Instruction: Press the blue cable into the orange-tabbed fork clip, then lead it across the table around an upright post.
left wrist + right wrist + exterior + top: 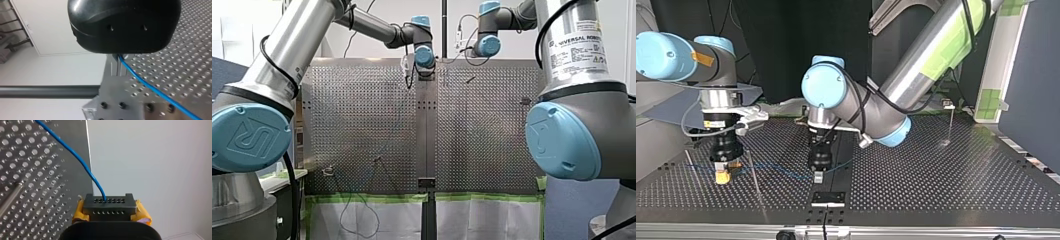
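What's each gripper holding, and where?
My right gripper clamps the dark block ending the blue cable by its sides; my left gripper seems to pinch the cable further along.

Past your table (352, 115) stands a pale wall (372, 50); white sheeting (482, 220) taped in green hangs from the near edge. Opposite, a dark backdrop (781, 45).

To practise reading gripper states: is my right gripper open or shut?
Shut: the right gripper's yellow pads press both sides of the dark perforated block, which the blue cable enters.

My left tool (818, 176) and right tool (723, 176) point down, clamped.
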Controlling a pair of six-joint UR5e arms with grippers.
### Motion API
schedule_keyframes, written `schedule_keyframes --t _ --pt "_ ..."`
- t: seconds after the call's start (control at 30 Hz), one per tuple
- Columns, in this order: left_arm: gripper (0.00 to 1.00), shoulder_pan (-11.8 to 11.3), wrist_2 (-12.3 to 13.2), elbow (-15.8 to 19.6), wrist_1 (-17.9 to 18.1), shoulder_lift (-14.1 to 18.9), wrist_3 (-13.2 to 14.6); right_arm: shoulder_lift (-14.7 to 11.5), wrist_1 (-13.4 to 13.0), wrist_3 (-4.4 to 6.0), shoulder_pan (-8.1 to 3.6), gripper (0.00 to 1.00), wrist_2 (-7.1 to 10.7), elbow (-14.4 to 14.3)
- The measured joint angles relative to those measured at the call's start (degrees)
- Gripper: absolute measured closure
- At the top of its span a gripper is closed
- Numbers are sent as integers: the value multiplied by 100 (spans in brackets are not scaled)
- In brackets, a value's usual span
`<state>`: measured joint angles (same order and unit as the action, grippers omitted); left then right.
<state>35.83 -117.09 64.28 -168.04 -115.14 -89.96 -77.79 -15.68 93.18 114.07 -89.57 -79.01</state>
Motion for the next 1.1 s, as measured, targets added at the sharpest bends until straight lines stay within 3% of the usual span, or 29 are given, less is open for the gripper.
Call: schedule_keyframes --t 0.4,0.77,1.1 --pt "99 58 18 -270 -160 -28 -3 -10 128 2 -235 100 0 -4" --pt "99 230 -11 -790 -635 -554 48 -45 201 23 -500 100 32 -3" --pt "99 321 -5 -1220 -729 -729 41 -49 219 39 -687 100 67 -5"
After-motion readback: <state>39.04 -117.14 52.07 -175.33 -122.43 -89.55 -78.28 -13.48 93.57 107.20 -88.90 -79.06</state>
